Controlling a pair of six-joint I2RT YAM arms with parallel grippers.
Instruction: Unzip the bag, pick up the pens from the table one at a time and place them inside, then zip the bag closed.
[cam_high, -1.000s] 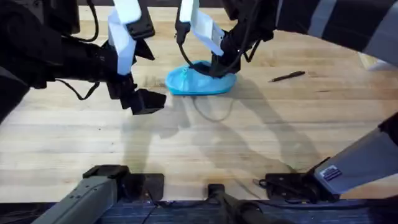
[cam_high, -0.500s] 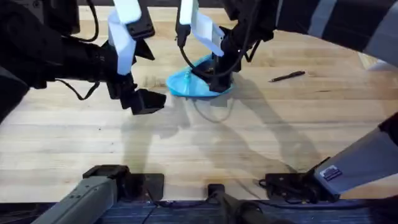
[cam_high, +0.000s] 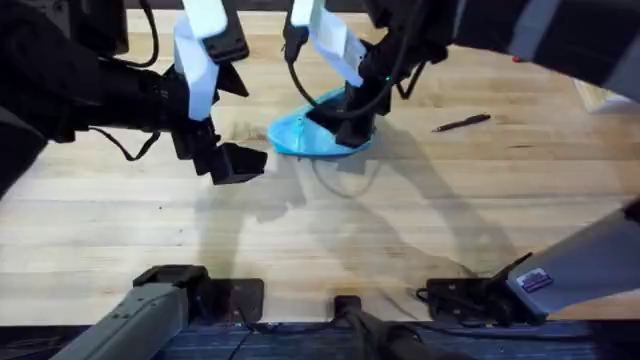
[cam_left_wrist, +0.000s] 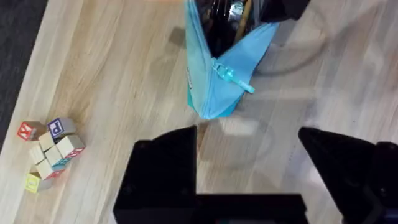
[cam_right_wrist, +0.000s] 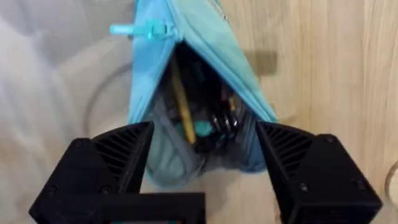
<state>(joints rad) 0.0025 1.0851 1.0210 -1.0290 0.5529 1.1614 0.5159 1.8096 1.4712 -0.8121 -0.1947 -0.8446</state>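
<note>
- Since a second ago the bag (cam_high: 318, 133) has changed shape under the right gripper (cam_high: 345, 112): then it lay as a flat oblong, and it now bunches up with its mouth pulled wide, while the left arm and the pen have stayed where they were.
- The table (cam_high: 320, 230) is a broad top of light wooden planks with plain grain.
- The left gripper (cam_high: 228, 160) hangs above the table just to the left of the bag, apart from it; its black jaws stand wide apart with nothing between them.
- The right gripper is down at the bag's open end, its ribbed black fingers (cam_right_wrist: 115, 158) spread to either side of the mouth; the jaws are apart and clamp nothing that I can see.
- The bag sits at the far middle of the table. It is soft light-blue fabric, unzipped, and its sides part in a V from the closed end.
- Inside the bag the right wrist view shows a dark lining with a yellow stick, some dark pens and a teal bit.
- A cluster of small coloured letter blocks (cam_left_wrist: 50, 154) lies on the table well away from the bag.
- The teal pull tab (cam_left_wrist: 234, 77) sticks out at the closed end of the zip.
- One slim black pen (cam_high: 462, 123) lies on the table to the right of the bag, well apart from it.
</note>
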